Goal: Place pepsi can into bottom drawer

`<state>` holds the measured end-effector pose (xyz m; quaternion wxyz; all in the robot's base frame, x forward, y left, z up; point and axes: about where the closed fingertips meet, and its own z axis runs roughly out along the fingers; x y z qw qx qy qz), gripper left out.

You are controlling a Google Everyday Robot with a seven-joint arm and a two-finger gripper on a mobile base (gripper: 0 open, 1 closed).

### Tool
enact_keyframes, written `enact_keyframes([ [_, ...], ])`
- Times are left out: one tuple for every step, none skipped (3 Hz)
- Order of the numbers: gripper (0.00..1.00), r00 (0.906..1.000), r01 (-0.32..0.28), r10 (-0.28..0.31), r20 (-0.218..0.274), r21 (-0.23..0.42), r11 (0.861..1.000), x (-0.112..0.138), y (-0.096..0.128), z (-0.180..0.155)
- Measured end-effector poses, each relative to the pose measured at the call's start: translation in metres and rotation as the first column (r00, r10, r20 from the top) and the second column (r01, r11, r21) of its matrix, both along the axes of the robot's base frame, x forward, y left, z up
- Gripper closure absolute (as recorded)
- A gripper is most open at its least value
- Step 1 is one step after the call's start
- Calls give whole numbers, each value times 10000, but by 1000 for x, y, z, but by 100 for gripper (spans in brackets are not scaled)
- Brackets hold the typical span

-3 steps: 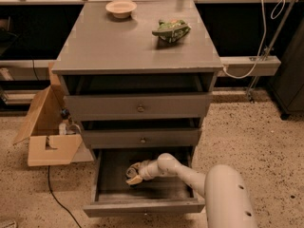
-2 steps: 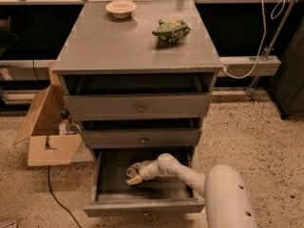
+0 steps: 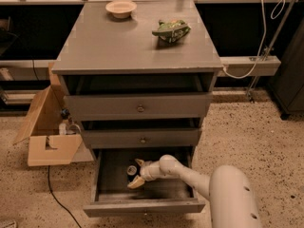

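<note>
One hand (image 3: 137,173), fingers wide either side of pepsi can (image 3: 131,170), mid bottom drawer (image 3: 142,207), clear of walls

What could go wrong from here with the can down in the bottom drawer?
1. The pepsi can appears to stand upright right at the claw inside the open bottom drawer. Pulling the claw back carelessly could tip the can or drag it along.
2. The arm reaches in just below the middle drawer. Lifting before it has backed out may knock that drawer's front.
</note>
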<state>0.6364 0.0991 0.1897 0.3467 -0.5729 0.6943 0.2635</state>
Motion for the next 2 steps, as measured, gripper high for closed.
enact_keyframes([
  [0,9989,381,-379,271,-64,9993,-6,-14,15],
  [0,9849,1468,-1400,1020,-630,9872,2,-74,50],
])
